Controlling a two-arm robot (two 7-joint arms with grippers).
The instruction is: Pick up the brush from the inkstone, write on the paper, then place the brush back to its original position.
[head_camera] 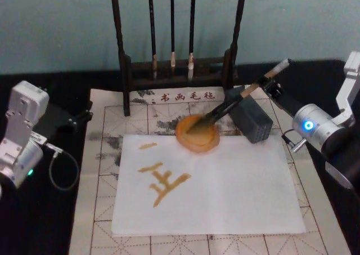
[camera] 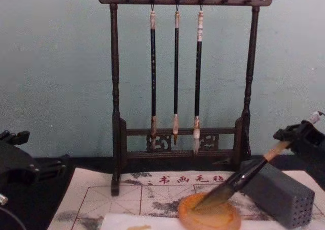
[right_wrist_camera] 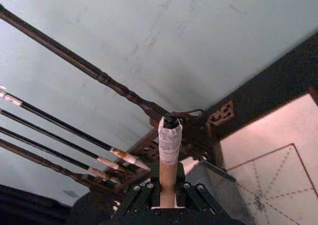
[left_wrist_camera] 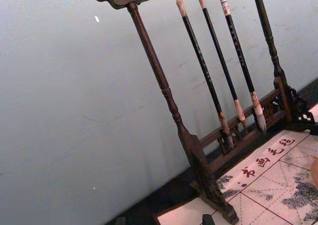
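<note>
Evidently the first step is in hand, though a yellowish character is written on the paper (head_camera: 236, 182), and the brush (head_camera: 236, 104) is slanted with its dark tuft in the orange inkstone (head_camera: 197, 148) and its black lower section passing over the grey block (head_camera: 253, 122). Its tan handle is clamped near the whitish end by the right gripper (head_camera: 269, 86), over the worktop's far right. Next, a lift from the inkstone is called for, with the grip kept closed so that the brush can write. The left gripper (head_camera: 81, 117) is parked at the left.
</note>
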